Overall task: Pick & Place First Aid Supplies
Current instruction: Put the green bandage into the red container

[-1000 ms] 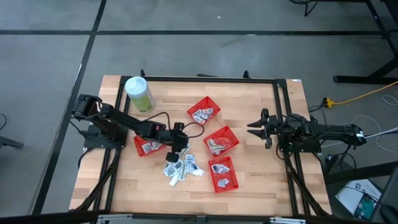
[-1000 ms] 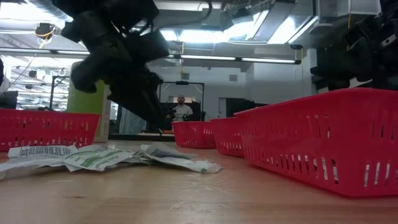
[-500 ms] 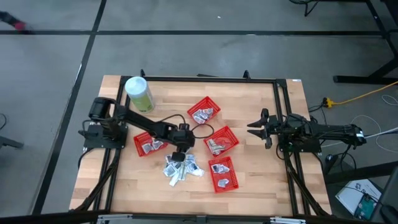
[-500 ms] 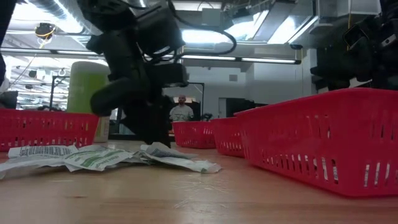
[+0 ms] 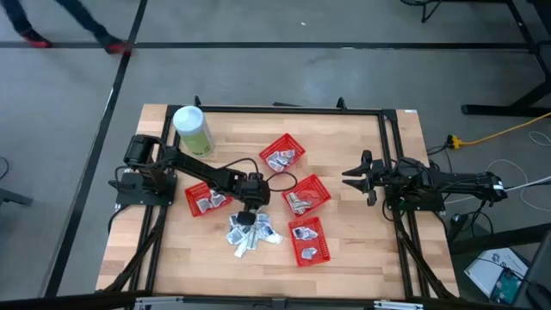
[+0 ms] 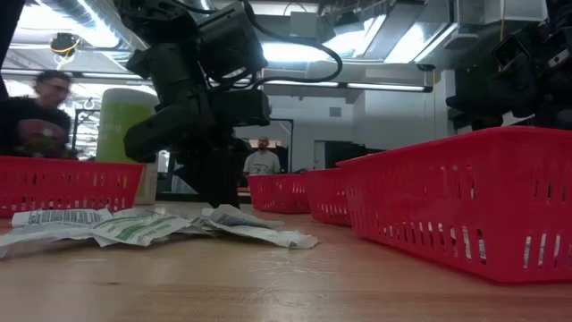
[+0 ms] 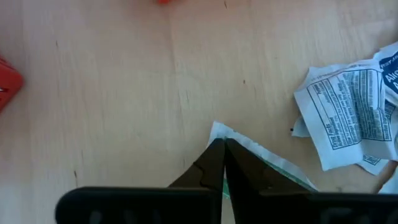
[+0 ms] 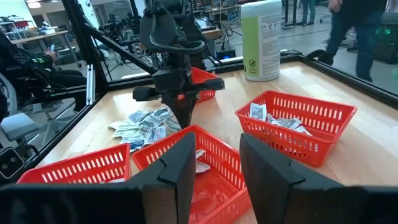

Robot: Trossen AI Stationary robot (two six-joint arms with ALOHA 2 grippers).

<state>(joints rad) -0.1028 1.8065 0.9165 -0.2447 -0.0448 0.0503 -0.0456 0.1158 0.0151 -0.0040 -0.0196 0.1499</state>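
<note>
The left gripper [image 7: 222, 144] stands with its fingers pinched together on the edge of a white packet [image 7: 249, 152] with a green stripe, at the far edge of the loose pile of first aid supplies [image 5: 251, 231] on the table [image 5: 362, 258] (only the left wrist view shows this pinch). Beside it, that view shows another packet [image 7: 345, 115] covered in blue print too fine to read. The right gripper [image 5: 355, 178] waits well off to the pile's right with its fingers apart and empty, and its wrist view shows the pale-green canister [image 8: 262, 40] and its label, whose writing is too small to read.
</note>
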